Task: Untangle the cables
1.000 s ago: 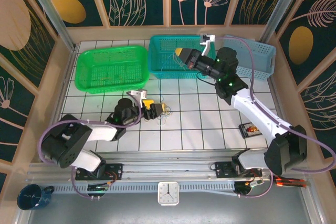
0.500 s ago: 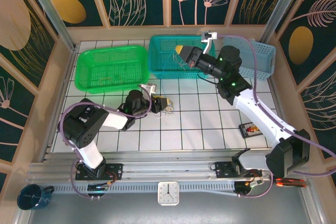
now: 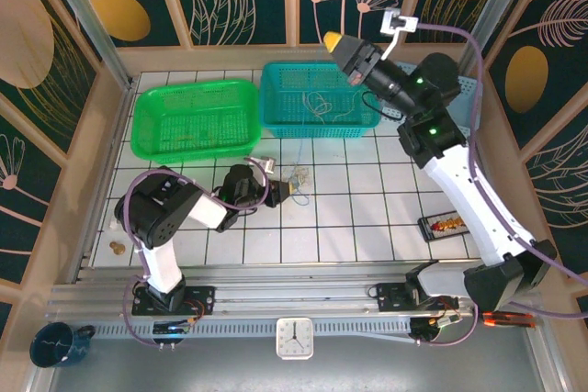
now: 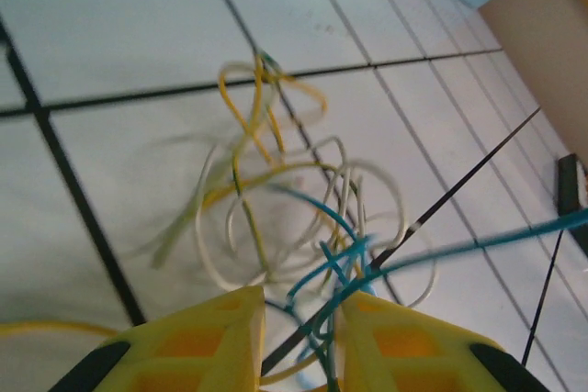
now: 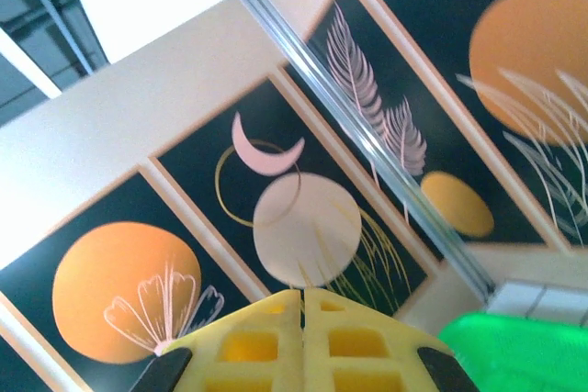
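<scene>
Lifted away from the teal basket (image 3: pixel 276 103) it was reaching over half a second ago, the right gripper (image 3: pixel 333 40) now hangs high before the patterned back wall, its yellow tip aimed up and to the left. The right arm rises steeply from its base, bent at the elbow. In the right wrist view its fingers (image 5: pixel 248 341) are pressed flat together with nothing between them.

The left arm has folded tighter, elbow pulled in near its base and forearm lying low along the white tiled table (image 3: pixel 367 218). The left gripper (image 3: pixel 280 192) points right, at the cables (image 3: pixel 296 176).

The cables lie as a loose knot of white, yellow and light blue loops on the tiles, just beyond the left fingertips. In the left wrist view the knot stretches away from the gripper, yellow loops farthest out, and one light blue strand runs off to the right. The jaws stand parted, with blue strands passing through the gap, not pinched.

A few thin wires (image 3: pixel 320 103) lie inside the teal basket.
</scene>
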Motion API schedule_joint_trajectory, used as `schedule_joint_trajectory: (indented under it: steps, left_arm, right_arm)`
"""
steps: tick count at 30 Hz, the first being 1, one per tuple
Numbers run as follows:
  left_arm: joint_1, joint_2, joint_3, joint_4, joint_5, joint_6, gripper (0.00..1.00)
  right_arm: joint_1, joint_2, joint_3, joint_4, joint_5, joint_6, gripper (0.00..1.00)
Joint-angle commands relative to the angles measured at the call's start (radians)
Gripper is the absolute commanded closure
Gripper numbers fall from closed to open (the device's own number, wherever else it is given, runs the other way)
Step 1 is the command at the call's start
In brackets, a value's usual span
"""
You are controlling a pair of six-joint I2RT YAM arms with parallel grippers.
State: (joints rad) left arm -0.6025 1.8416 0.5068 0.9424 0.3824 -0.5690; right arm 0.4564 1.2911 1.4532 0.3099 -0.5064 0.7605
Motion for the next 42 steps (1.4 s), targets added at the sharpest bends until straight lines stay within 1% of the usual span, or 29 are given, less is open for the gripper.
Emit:
schedule_joint_trajectory:
  steps: [1,3,7,15,19,23,26,30,32,35,36,37,42]
  left_arm:
    - [-0.004,0.016,-0.032,0.031,0.004,-0.002,0.75]
    - [-0.003,0.016,-0.039,0.035,0.002,-0.003,0.77]
    - [-0.005,0.017,-0.046,0.039,0.003,-0.007,0.78]
    - [-0.004,0.021,-0.058,0.053,0.003,-0.012,0.78]
    - [-0.005,0.018,-0.058,0.055,0.003,-0.015,0.78]
    - [-0.004,-0.007,-0.057,0.054,0.011,-0.031,0.76]
    - [-0.004,-0.052,-0.057,0.046,0.015,-0.051,0.68]
    - [-0.004,-0.122,-0.039,-0.013,0.012,-0.068,0.51]
    - [-0.004,-0.180,-0.030,-0.048,0.009,-0.072,0.42]
    - [-0.003,-0.239,-0.018,-0.105,-0.002,-0.074,0.23]
    - [-0.003,-0.261,-0.015,-0.121,-0.006,-0.075,0.16]
    - [-0.003,-0.276,-0.012,-0.134,-0.009,-0.074,0.02]
    - [-0.002,-0.343,0.010,-0.193,-0.025,-0.079,0.01]
  right_arm:
    - [-0.019,-0.009,0.078,0.071,-0.008,-0.002,1.00]
    - [-0.030,-0.004,0.110,0.073,-0.007,-0.003,1.00]
    - [-0.059,0.011,0.171,0.080,-0.004,0.003,1.00]
    - [-0.194,0.050,0.312,0.125,-0.011,0.077,1.00]
    - [-0.235,0.091,0.398,0.113,-0.018,0.089,1.00]
    - [-0.273,0.113,0.417,0.095,-0.017,0.086,1.00]
    - [-0.302,0.110,0.375,0.101,-0.010,0.093,1.00]
    - [-0.329,0.099,0.289,0.127,0.018,0.092,1.00]
    - [-0.339,0.102,0.259,0.137,0.028,0.092,1.00]
    - [-0.352,0.118,0.232,0.147,0.041,0.086,1.00]
    - [-0.356,0.126,0.229,0.149,0.046,0.083,1.00]
    - [-0.359,0.133,0.225,0.150,0.050,0.081,1.00]
    - [-0.379,0.185,0.236,0.153,0.089,0.042,1.00]
